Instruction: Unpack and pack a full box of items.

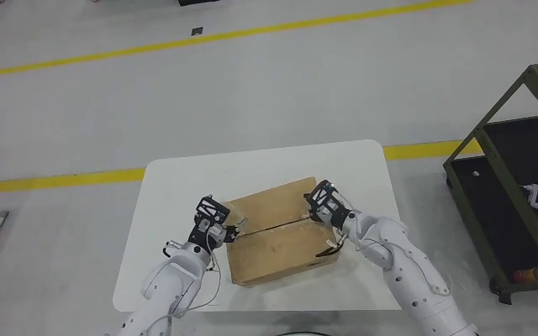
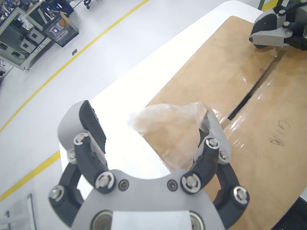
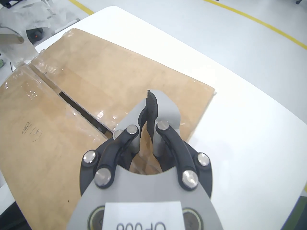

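Hovering with jaws spread, the left gripper [image 2: 148, 113] sits at the 9 o'clock end of the brown cardboard box [image 1: 269, 248], with a crumpled scrap of clear tape [image 2: 168, 125] clinging to one finger. The right gripper [image 3: 150, 101], pinched closed, rests at the 3 o'clock end of the parted flap seam [image 1: 269, 225]. The box looks stiff, tape-slick and probably heavy, so the flap edges seem the best hold. The white table [image 1: 168, 193] offers room toward 12 o'clock.
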Available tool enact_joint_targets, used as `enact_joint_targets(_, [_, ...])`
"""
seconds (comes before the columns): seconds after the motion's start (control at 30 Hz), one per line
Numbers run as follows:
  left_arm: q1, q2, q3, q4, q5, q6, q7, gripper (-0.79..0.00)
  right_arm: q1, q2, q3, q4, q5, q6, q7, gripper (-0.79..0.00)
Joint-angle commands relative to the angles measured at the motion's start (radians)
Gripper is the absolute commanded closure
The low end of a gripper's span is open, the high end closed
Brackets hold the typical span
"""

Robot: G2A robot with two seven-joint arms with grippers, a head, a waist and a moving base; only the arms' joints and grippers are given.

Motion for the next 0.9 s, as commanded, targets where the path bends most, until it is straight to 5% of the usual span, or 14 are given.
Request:
enact_joint_targets(0.0, [-0.002, -0.001, 0.009, 0.003, -0.005, -0.011, -0.005, -0.785, -0.017, 0.005, 0.028, -0.020, 0.011, 0.006, -0.001, 0.000])
enact_joint_targets(0.87, [-0.042, -0.024, 0.151, -0.038, 0.049, -0.080, -0.011, -0.785, -0.197, 0.050, 0.266, -0.170, 0.064, 0.014, -0.006, 0.000])
